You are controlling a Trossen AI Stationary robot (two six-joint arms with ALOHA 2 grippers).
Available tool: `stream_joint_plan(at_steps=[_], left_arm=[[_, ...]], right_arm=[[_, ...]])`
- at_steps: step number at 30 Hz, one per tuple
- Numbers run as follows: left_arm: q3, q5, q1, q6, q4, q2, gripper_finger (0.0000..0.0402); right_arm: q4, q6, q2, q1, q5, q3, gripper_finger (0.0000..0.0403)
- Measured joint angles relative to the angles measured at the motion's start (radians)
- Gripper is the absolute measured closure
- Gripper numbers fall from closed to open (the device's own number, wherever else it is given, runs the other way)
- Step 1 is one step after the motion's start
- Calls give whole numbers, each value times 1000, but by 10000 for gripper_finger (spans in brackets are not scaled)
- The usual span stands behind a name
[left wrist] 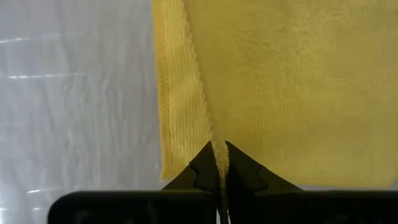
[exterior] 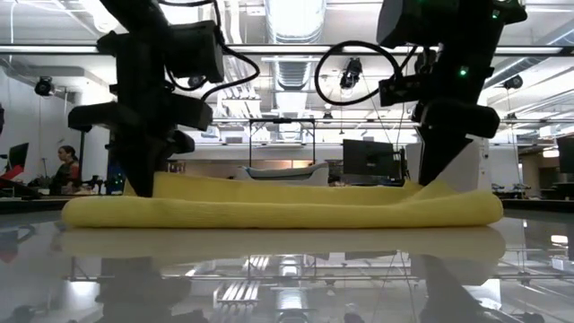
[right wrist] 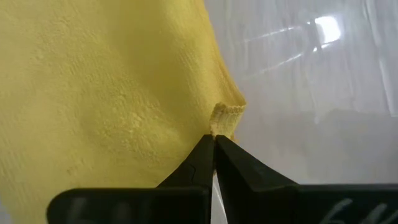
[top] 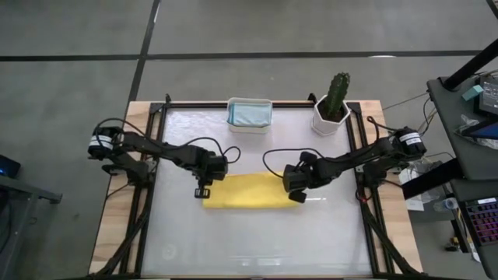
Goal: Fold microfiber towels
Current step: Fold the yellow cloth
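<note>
The yellow towel [top: 247,191] lies folded over into a long band in the middle of the table; it also shows in the low view [exterior: 278,208]. My left gripper [top: 203,189] is shut on the towel's left end. My right gripper [top: 295,194] is shut on its right end. A pale blue-grey towel [top: 249,113] lies folded in the white tub [top: 250,102] at the far edge. The other towels are out of view. My left gripper pinches the edge of the towel's upper layer [left wrist: 219,155] between its two fingers, at the left end's far corner. The fingers point down from above. The towel lies on the table. My right gripper pinches a small hemmed corner [right wrist: 225,118] of the towel between its two fingertips, at the right end's far side. The fingers point down from above. The rest of the towel lies flat on the table.
A potted cactus [top: 335,105] in a white pot stands at the far right corner. Black frame rails [top: 156,167] run along the table's left and right sides. A person [exterior: 66,170] sits in the room beyond the table.
</note>
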Motion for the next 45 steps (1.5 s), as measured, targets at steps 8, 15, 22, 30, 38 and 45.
stream_joint_plan(at_steps=[8, 15, 22, 30, 38, 45], left_arm=[[-16, -28, 1, -34, 69, 0, 402], [-17, -51, 13, -55, 53, 0, 362], [-17, -52, 19, -55, -37, -4, 276], [-9, -78, 20, -54, -112, -54, 231], [-22, -78, 19, -46, -132, -167, 231], [-85, -78, 6, -71, 107, -278, 234]], right_arm=[[18, 14, 0, 0, 48, -3, 394], [0, 17, 0, -6, 48, -4, 375], [-80, 31, -6, -6, 47, -4, 332], [-100, 13, -28, -13, 48, -4, 321], [-48, -73, -85, -13, 50, -38, 326], [357, -145, -180, -18, 40, -199, 336]])
